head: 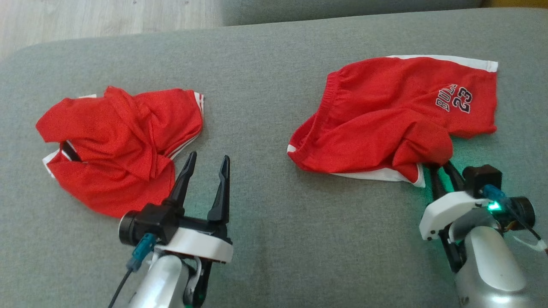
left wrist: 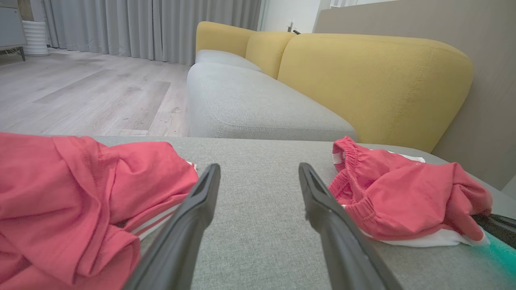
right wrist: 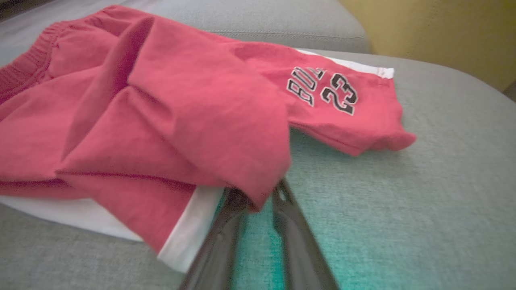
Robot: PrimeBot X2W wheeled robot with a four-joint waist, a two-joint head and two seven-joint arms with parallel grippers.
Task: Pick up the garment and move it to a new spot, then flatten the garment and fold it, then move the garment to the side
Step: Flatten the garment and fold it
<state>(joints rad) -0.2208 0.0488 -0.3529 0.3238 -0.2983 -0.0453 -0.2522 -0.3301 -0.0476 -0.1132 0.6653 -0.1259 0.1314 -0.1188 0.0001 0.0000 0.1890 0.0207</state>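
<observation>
The garment (head: 385, 115) is a pair of red shorts with white trim and a "23" print, lying crumpled at the right of the grey cushion (head: 274, 248). It also shows in the left wrist view (left wrist: 403, 193) and the right wrist view (right wrist: 181, 100). My right gripper (head: 441, 167) sits at the shorts' near edge. Its fingers (right wrist: 225, 225) stand close together on a fold of red fabric that drapes over their tips (right wrist: 258, 197). My left gripper (head: 209, 157) stands open and holds nothing (left wrist: 259, 169), on bare cushion between the two cloths.
A second red garment (head: 120, 137) with white stripes lies bunched at the left, just beside my left fingers (left wrist: 72, 193). Behind the cushion runs a sofa with a yellow backrest (left wrist: 375, 80). Wooden floor (head: 85, 17) lies past the far left edge.
</observation>
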